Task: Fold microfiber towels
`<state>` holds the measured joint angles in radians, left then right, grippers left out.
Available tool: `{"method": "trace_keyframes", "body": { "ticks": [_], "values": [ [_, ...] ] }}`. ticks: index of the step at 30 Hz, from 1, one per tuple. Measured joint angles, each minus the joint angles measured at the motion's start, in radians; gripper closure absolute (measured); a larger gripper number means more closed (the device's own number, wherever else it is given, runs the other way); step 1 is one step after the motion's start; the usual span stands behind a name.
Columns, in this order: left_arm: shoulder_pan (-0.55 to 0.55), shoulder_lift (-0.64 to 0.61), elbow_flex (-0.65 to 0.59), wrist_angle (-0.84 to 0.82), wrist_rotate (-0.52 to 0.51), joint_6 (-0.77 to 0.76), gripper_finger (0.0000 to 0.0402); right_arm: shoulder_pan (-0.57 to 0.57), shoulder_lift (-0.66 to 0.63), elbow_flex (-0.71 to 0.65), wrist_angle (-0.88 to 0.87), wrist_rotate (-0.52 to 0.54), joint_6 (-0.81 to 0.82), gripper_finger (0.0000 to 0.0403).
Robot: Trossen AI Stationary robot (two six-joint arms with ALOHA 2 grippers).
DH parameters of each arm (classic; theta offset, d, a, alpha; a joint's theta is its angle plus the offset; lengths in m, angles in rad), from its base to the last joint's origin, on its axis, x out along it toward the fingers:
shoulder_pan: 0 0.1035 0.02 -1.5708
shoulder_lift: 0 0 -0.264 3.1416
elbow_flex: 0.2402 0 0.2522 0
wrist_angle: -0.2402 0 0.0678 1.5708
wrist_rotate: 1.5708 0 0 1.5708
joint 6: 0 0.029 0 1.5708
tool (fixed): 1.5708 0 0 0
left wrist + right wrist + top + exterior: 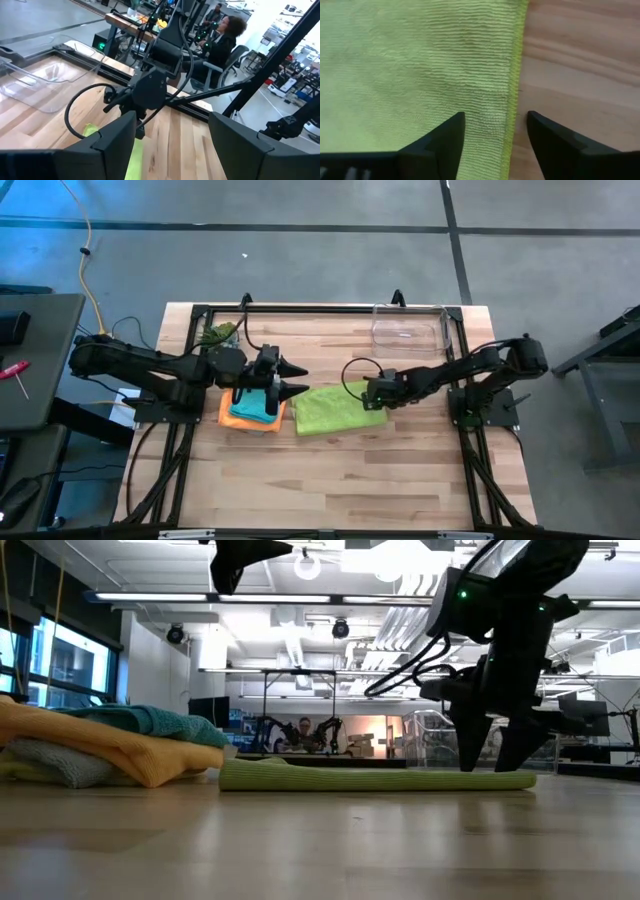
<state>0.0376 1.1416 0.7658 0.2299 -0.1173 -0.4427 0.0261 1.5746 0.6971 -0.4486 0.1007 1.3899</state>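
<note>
Wooden bench (330, 480): right tool (495, 132) open, empty, straddling lime towel's (338, 409) three-o'clock edge; next, pinch it. Left tool (292, 378) open, empty.

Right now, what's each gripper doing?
Left gripper: open, empty, above the towel stack.
Right gripper: open, straddling the green towel edge.

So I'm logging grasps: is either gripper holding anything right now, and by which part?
Nothing is held. The right gripper is open over the lime green towel at its edge; the left gripper is open above the towel stack.
</note>
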Motion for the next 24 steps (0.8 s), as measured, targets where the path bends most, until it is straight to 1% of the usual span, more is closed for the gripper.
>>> {"method": "trace_keyframes", "body": {
  "ticks": [7, 11, 15, 21, 24],
  "values": [
    [0.0, 0.0, 0.0, -0.001, 0.0, 0.0, 0.0161, 0.001, 0.005, -0.001, -0.026, 0.026, 0.068, 0.0277],
    [0.001, 0.0, 0.0, -0.001, 0.0, 0.01, 0.0161, 0.001, 0.005, -0.004, -0.033, 0.03, 0.076, 0.0317],
    [0.001, 0.001, 0.0, -0.001, 0.0, 0.032, 0.0161, 0.0, 0.005, -0.005, -0.037, 0.029, 0.091, 0.0345],
    [0.001, 0.001, 0.0, -0.001, -0.001, 0.03, 0.0161, 0.0, 0.005, -0.004, -0.069, 0.031, 0.07, 0.0394],
    [0.001, 0.001, 0.0, 0.0, 0.0, 0.027, 0.0161, 0.0, 0.005, -0.002, -0.097, 0.036, 0.071, 0.0398]
  ]
}}
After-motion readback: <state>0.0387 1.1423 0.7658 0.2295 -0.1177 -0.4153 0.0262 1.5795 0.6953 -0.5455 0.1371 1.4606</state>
